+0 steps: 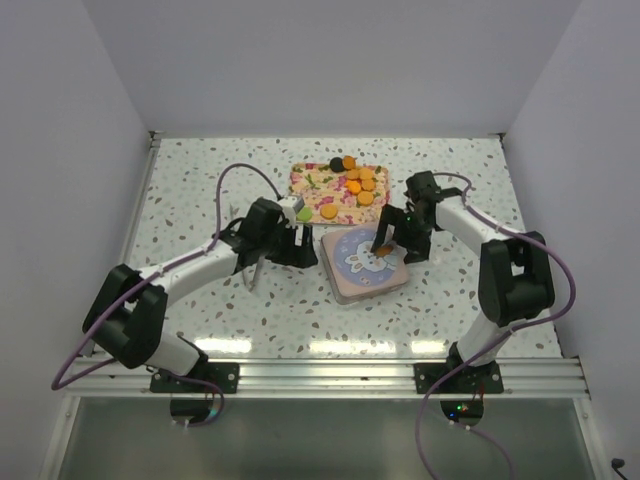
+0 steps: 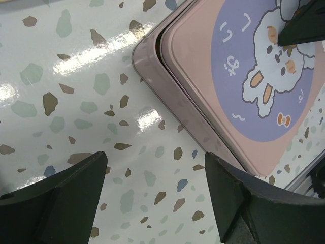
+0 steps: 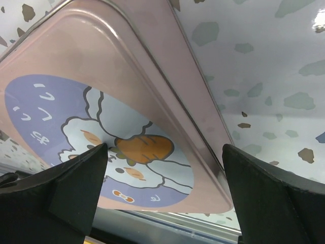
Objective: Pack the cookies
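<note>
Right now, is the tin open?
No, the rabbit lid sits on top of the tin, covering it.

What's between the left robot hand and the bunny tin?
Nothing but bare speckled table lies between the left gripper and the rabbit-lid tin; the left wrist view shows it.
</note>
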Robot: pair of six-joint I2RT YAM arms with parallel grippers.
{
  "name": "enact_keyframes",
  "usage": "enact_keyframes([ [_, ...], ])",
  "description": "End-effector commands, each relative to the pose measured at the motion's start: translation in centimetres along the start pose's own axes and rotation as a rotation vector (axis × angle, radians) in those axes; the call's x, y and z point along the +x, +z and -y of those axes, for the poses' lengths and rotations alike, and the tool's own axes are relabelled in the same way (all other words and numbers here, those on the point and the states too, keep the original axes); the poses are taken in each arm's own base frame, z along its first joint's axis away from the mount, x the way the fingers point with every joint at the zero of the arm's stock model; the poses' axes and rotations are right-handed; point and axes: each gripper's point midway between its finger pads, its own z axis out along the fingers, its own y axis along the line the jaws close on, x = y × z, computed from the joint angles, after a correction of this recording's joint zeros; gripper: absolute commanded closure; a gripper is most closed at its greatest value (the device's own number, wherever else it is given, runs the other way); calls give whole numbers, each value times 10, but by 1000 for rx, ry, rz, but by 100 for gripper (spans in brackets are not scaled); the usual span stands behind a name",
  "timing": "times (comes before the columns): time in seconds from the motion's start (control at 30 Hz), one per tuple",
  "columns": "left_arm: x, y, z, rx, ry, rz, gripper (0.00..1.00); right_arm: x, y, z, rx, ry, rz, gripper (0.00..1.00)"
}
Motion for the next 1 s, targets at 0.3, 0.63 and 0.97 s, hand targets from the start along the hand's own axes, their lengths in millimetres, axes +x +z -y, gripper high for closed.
enact_keyframes([
  [0.3,-5,-11,10,42,8,56,17,-3,0,-26,-45,-30,24,1],
  [0.63,-31,-6,28,97,59,95,17,-5,2,-27,-43,-23,25,1],
  [0.97,-72,12,44,136,106,119,69,-9,3,-31,-41,-24,28,1],
])
